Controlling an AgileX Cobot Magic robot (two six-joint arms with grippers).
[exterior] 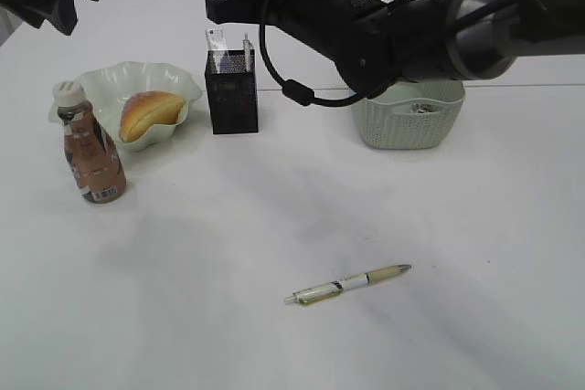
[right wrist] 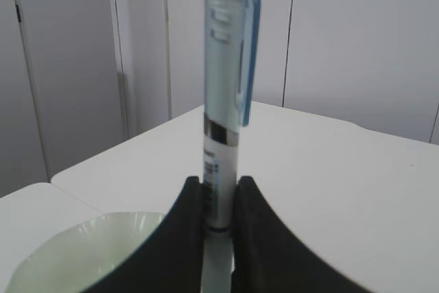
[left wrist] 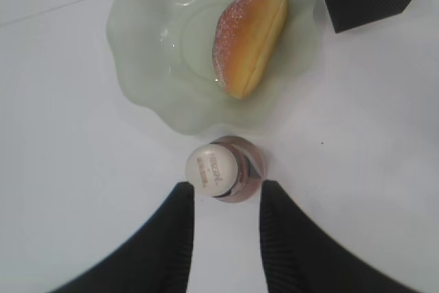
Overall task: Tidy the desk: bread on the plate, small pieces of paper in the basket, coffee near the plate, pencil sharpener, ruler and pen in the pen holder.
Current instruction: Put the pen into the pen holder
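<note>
Two arms: both over the white tabletop [exterior: 274, 226], only the right end effector working an item
Right end effector [right wrist: 219, 204]: closed tight on a clear blue-clip pen [right wrist: 223, 101], pen upright between the fingers [right wrist: 188, 231], clip end up
Right arm [exterior: 384, 25]: reaches across the middle in the exterior view, its tip above the black mesh pen holder [exterior: 231, 93]
Pen holder: already has a couple of items sticking out the top, too small to identify; it sits below the right end effector
Left end effector [left wrist: 225, 200]: partly open, nothing gripped, fingers [left wrist: 175, 238] either side of empty tabletop
Coffee bottle [left wrist: 223, 169]: upright, white cap, just beyond the left fingertips, apart from them in the wrist view
Plate [left wrist: 151, 46]: pale green wavy rim, just past the bottle from the left end effector, bottle right at its edge
Bread [left wrist: 248, 39]: sugared bun lying on the plate
Second pen [exterior: 347, 283]: lying flat on the tabletop at the near side, well apart from both end effectors
Basket [exterior: 409, 116]: pale woven plastic, under the right arm, small paper pieces inside near the rim
</note>
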